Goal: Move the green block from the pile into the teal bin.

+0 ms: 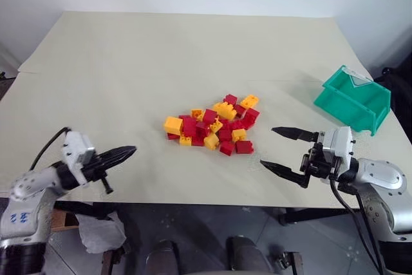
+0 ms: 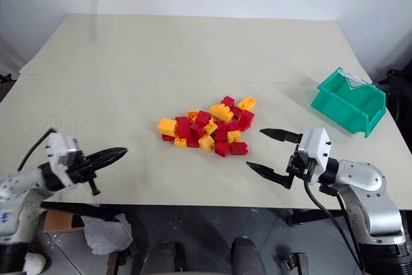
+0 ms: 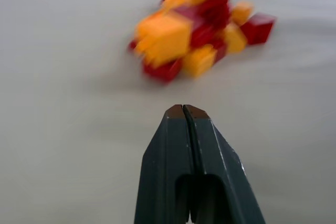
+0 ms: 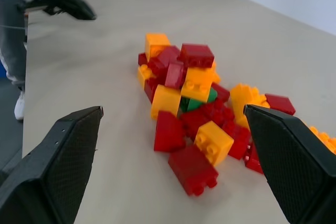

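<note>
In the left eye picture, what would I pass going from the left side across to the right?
Left gripper, its fingers shut → the pile of red and yellow bricks on the table → right gripper, its fingers open → the teal bin.

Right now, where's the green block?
The green block is buried in the pile mid-table, peeking out in the right wrist view under a yellow brick, red bricks around it. The teal bin sits far right.
</note>
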